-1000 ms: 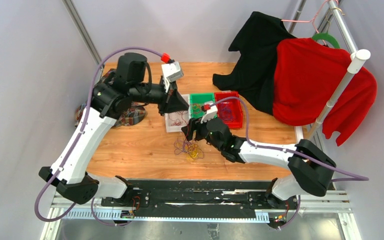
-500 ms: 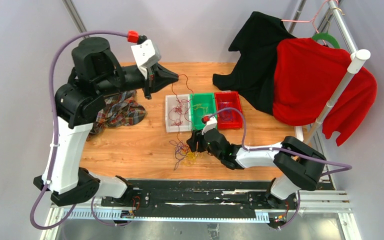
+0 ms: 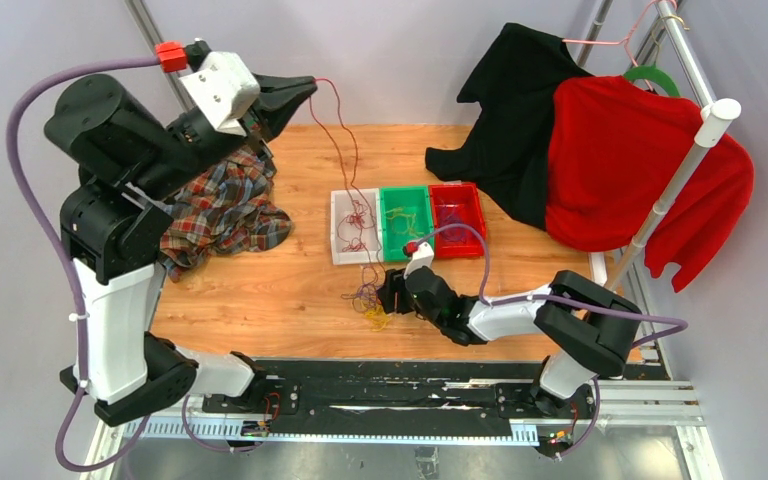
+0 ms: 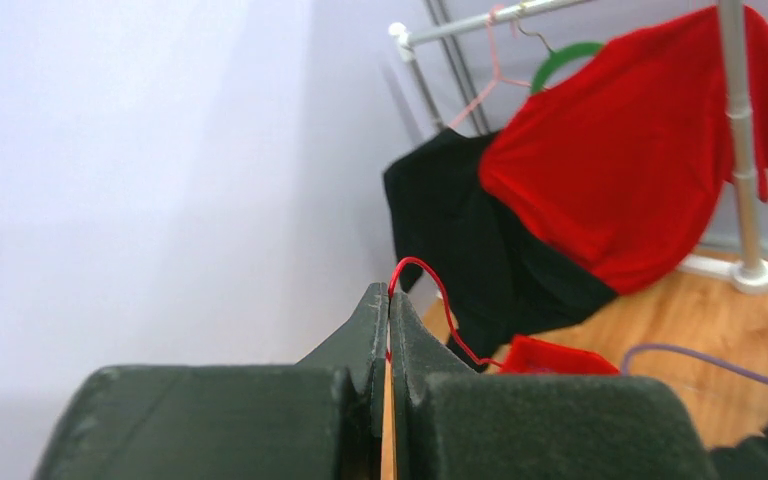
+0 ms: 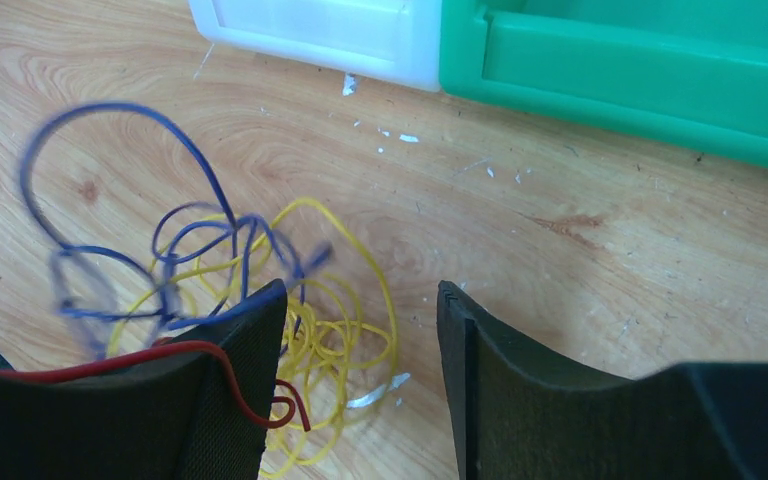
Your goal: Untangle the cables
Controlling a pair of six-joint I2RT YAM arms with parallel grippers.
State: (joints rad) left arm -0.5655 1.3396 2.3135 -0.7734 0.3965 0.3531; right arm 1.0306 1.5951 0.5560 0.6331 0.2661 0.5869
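One plaid cloth (image 3: 225,205) lies at the left of the table (image 3: 260,290). Above it the left hand (image 3: 308,84) is raised high, fingers pressed together on one red cable (image 3: 345,140). That cable runs down to one tangle (image 3: 370,305) of purple and yellow cables on the table. Behind the tangle stand three trays side by side: a white tray (image 3: 335,228), a green tray (image 3: 404,189) and a red tray (image 3: 481,222). The right hand (image 3: 388,292) hovers low at the tangle, fingers apart.

Right gripper (image 5: 360,305), jaws apart, over tangled cables (image 5: 230,255)
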